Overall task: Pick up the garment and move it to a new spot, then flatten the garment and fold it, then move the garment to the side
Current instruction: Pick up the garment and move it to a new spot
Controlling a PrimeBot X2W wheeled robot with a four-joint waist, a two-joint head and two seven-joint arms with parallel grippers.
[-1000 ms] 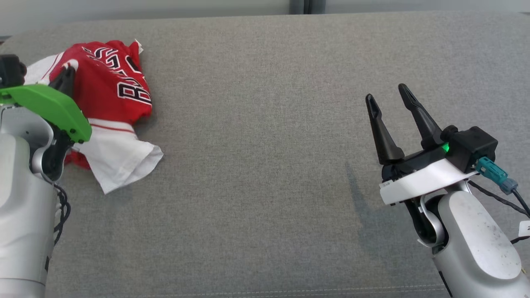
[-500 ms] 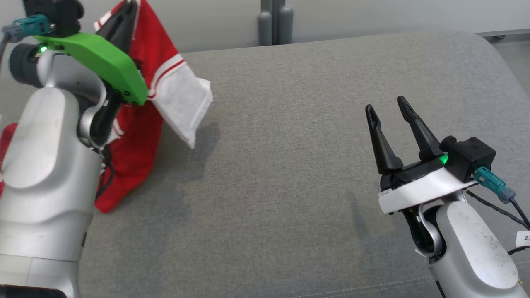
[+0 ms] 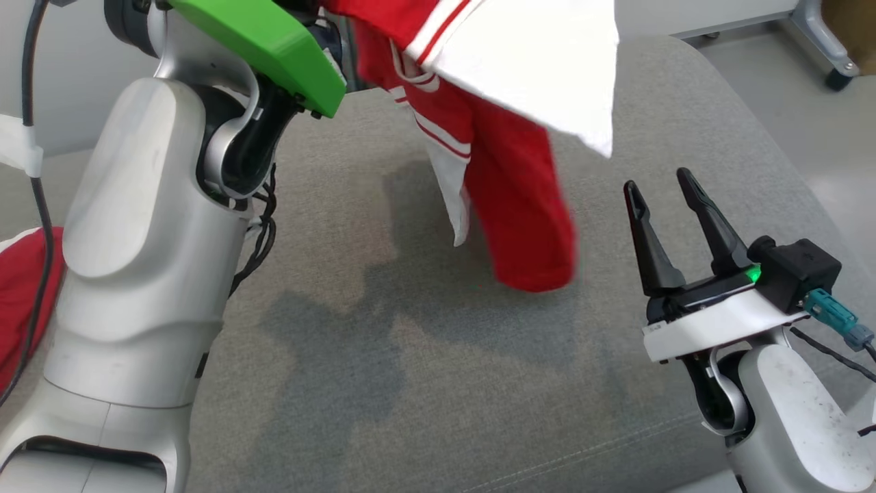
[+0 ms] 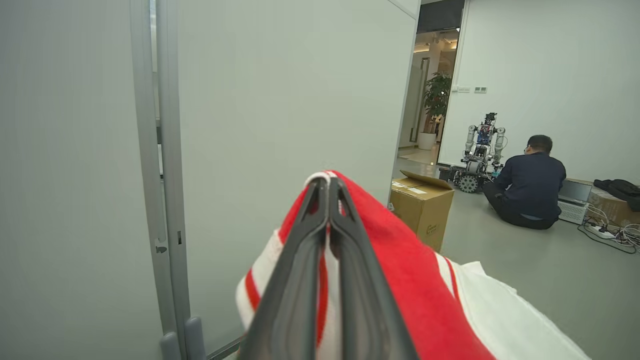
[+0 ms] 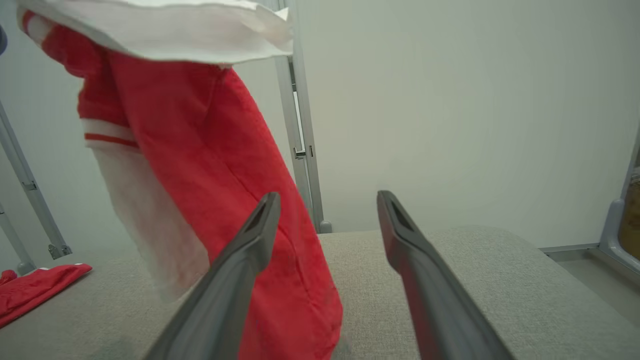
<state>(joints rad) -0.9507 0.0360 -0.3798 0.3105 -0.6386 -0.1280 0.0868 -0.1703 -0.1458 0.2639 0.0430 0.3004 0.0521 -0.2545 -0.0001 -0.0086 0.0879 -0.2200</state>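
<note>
The garment (image 3: 520,205), a red jersey with white panels and stripes, hangs in the air over the grey cushion (image 3: 410,356), its lower end just above the surface. My left arm with its green wrist plate (image 3: 260,41) reaches up past the head view's top edge. In the left wrist view my left gripper (image 4: 328,181) is shut on a red and white fold of the garment (image 4: 400,270). My right gripper (image 3: 657,181) stands open and holds nothing, low at the right. In the right wrist view the garment (image 5: 200,150) hangs left of and beyond my right gripper (image 5: 328,196).
Another red cloth (image 3: 20,287) lies at the cushion's far left. The cushion's rounded right edge drops to the floor (image 3: 821,137). A partition wall (image 5: 450,125) stands behind it. Far off, a person (image 4: 530,185) sits on the floor near a cardboard box (image 4: 422,207).
My left gripper has lifted the garment off the cushion's left part and carried it up and to the right. The head camera has shifted. My right gripper stays open but has moved too.
</note>
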